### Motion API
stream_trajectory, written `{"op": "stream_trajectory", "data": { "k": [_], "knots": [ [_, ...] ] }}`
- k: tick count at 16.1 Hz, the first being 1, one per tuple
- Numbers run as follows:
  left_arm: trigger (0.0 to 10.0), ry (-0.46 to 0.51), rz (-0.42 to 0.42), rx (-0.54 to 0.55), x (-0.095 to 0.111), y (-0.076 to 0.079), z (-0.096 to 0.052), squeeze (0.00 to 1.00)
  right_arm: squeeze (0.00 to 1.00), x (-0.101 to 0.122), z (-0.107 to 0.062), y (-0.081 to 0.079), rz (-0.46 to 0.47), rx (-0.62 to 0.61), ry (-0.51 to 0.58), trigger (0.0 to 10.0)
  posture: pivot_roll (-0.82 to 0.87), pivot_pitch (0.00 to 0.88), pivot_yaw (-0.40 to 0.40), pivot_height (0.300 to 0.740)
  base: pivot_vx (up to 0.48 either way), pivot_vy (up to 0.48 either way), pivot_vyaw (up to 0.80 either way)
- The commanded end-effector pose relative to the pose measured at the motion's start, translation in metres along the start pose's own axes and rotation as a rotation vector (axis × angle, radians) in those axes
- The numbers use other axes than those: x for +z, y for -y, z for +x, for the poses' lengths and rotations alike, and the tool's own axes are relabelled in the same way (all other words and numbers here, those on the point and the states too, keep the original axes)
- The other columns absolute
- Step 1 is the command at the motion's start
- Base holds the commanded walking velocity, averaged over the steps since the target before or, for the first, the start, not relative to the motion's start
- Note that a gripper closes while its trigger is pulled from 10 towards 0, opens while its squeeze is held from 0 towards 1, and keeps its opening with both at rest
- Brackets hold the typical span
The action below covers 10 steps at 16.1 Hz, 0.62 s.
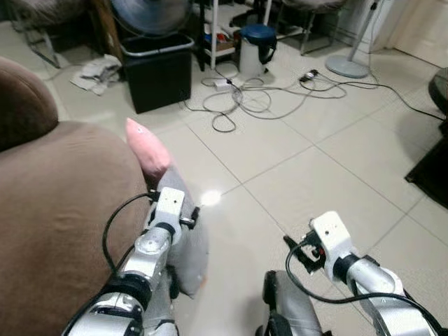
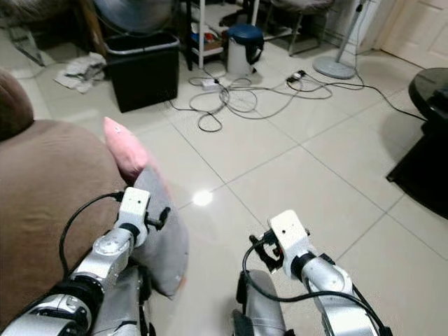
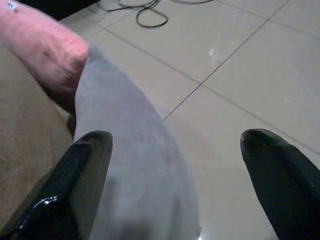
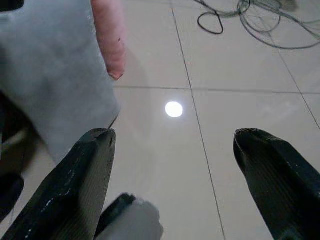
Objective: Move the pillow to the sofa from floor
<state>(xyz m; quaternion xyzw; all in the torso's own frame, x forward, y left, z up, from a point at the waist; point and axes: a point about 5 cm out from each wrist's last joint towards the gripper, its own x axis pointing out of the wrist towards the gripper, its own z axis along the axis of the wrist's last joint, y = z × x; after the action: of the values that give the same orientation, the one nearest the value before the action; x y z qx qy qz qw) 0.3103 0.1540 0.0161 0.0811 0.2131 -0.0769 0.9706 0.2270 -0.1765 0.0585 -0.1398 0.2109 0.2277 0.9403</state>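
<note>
Sofa-side pillow [image 1: 183, 231] beside left hand [image 3: 175, 165]

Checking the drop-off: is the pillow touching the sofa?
Touching. In the left eye view the pillow leans against the sofa side, no gap between them.

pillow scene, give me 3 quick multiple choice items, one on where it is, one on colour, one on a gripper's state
1. Where is the pillow?
A. leaning against the side of the brown sofa
B. flat on the sofa seat
C. beside the black bin

2. What colours are the pillow's two faces?
A. blue and white
B. pink and grey
C. green and black

3. How is the left gripper?
A. shut on the pillow
B. shut on a cable
C. open, with one finger against the grey face

Answers: 1 A, the eye views show it propped at the sofa's side by the tiled floor. 2 B, pink above, grey below. 3 C, the left wrist view shows the fingers wide apart.
</note>
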Motion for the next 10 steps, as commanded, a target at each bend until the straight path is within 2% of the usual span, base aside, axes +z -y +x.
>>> {"op": "stream_trajectory", "data": {
  "k": [1,5,7,10],
  "knots": [
    [10.0,-0.008,0.009,0.059,-0.001,-0.007,0.001,1.0,0.0,0.004,-0.009,0.0,-0.035,0.02,-0.005,10.0,-0.18,0.094,-0.082,0.579,0.0,0.0,0.0],
    [10.0,-0.043,-0.004,0.155,-0.009,-0.022,-0.002,1.0,0.0,0.01,-0.03,-0.007,-0.054,0.09,-0.012,10.0,-0.25,0.131,-0.113,0.579,0.0,0.0,0.0],
    [10.0,-0.06,-0.048,0.228,-0.013,-0.034,-0.005,1.0,0.0,0.019,-0.041,-0.01,-0.08,0.167,-0.004,10.0,-0.31,0.164,-0.139,0.579,0.0,0.0,0.0],
    [10.0,-0.06,-0.063,0.286,-0.012,-0.044,-0.006,1.0,0.0,0.028,-0.056,-0.007,-0.125,0.215,-0.017,10.0,-0.36,0.177,-0.163,0.579,0.0,0.0,0.0]
  ]
}}
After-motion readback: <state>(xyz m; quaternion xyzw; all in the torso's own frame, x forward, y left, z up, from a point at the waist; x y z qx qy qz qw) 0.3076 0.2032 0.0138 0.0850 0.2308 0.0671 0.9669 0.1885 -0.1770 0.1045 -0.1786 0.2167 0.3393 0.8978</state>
